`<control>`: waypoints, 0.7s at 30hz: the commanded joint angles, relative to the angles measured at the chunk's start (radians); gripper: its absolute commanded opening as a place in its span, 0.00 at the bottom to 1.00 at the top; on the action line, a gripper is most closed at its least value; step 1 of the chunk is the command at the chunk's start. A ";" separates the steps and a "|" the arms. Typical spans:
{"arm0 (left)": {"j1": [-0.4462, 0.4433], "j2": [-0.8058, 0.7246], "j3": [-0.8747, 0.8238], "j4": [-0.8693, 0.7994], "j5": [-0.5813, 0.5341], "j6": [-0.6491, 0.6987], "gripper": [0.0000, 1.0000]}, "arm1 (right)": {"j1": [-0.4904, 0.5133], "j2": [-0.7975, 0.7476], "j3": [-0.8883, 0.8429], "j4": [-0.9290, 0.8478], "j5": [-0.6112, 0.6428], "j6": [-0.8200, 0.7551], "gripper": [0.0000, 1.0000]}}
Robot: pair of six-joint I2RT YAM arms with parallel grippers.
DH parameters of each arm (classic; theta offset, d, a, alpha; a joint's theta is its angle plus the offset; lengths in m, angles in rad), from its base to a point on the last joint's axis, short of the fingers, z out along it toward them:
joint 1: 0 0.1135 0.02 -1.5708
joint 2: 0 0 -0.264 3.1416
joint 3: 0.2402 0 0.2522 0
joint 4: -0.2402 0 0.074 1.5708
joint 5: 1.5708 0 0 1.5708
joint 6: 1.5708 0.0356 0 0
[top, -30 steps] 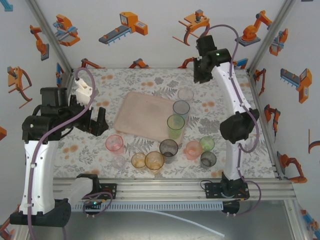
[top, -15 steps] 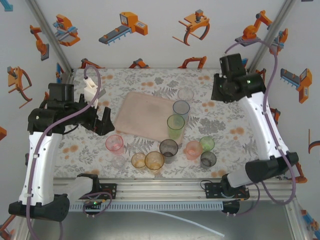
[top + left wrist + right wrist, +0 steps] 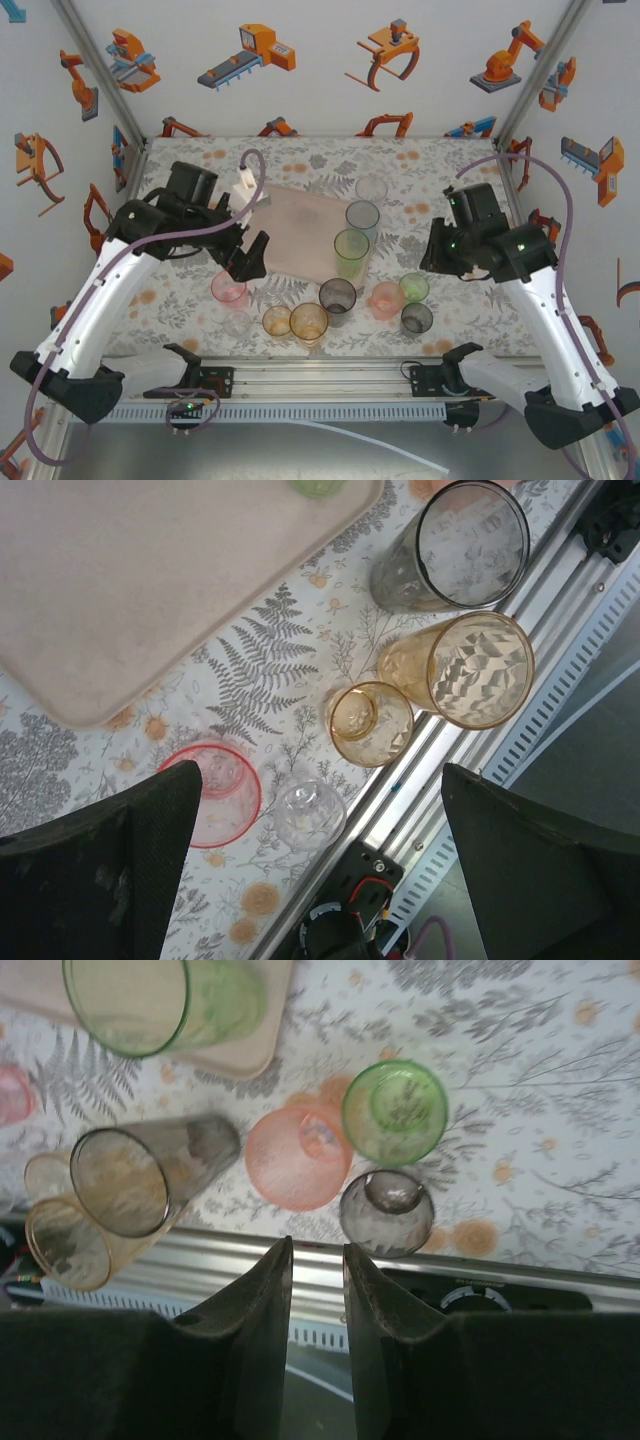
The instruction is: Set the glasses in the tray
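— Where does the tray sit?

— The pink tray (image 3: 290, 232) lies flat on the flowered counter (image 3: 450, 165), left of centre. Along its right edge stand a clear short tumbler (image 3: 371, 188) and a bluish tall tumbler (image 3: 363, 218). A green tall tumbler (image 3: 351, 252) is at its near right corner; whether its foot rests on the rim I cannot tell.

— And the near row?

— From the left: a pink tumbler (image 3: 229, 288), a small clear tumbler (image 3: 238, 322), a short amber tumbler (image 3: 277, 320), a tall amber tumbler (image 3: 309, 322) and a tall smoky tumbler (image 3: 338, 296). Then come a salmon tumbler (image 3: 386, 299), a short green tumbler (image 3: 414, 287) and a short smoky tumbler (image 3: 416, 318), all on the counter.

— The pincers?

— The left pincer (image 3: 247, 264) hangs spread wide by the tray's near left corner, close to the pink tumbler, holding nothing. The right pincer (image 3: 432, 260) hovers just right of the short green tumbler. Its wrist view shows the fingers (image 3: 255, 1310) drawn nearly together, with a thin slit between them and nothing in it.
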 commanded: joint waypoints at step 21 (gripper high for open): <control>-0.091 0.012 -0.163 0.129 0.003 -0.141 0.97 | 0.527 0.229 -0.062 0.263 0.270 0.358 0.32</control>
